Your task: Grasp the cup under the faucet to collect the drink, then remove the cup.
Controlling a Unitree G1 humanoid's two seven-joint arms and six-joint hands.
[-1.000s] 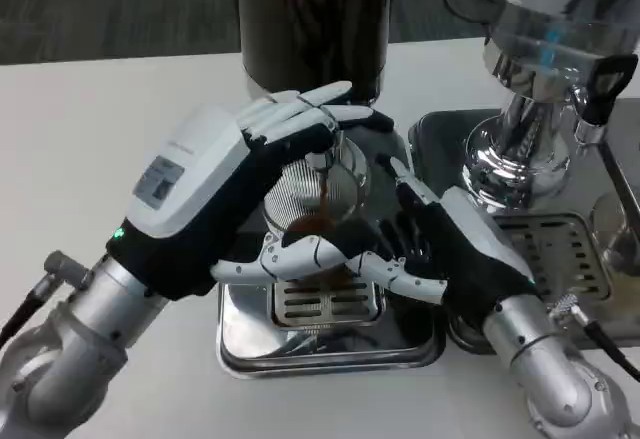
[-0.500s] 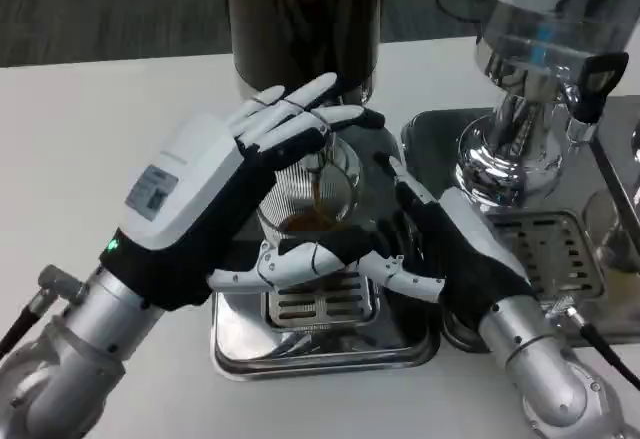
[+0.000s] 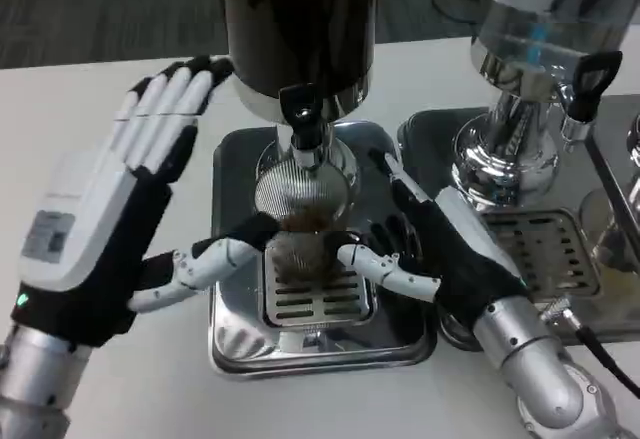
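The white table (image 3: 80, 109) carries two drink dispensers side by side. The dark dispenser (image 3: 298, 29) stands at centre, its black-handled faucet (image 3: 303, 124) pointing down over a steel drip tray (image 3: 235, 329) with a slotted grate. To the right, the clear dispenser (image 3: 545, 19) rises on a chrome pedestal above its own tray (image 3: 545, 249), with a black tap (image 3: 587, 84) at its side.

The left hand (image 3: 120, 209) is raised at the left of the dark dispenser, white back to the camera, fingers straight and spread upward near the tank's lower edge. Its thumb reaches across toward the cup, the tip just beside or touching the cup's left wall; which one cannot be told. It holds nothing.

The right hand (image 3: 430, 249) sits on the right side of the drip tray, between the two dispensers. Its fingers are spread open to the right of the cup, the thumb crossing in front low down; it does not grip the cup yet.

The cup (image 3: 305, 209), a clear ribbed glass, stands upright on the grate directly under the faucet. Brown liquid shows in its lower part.
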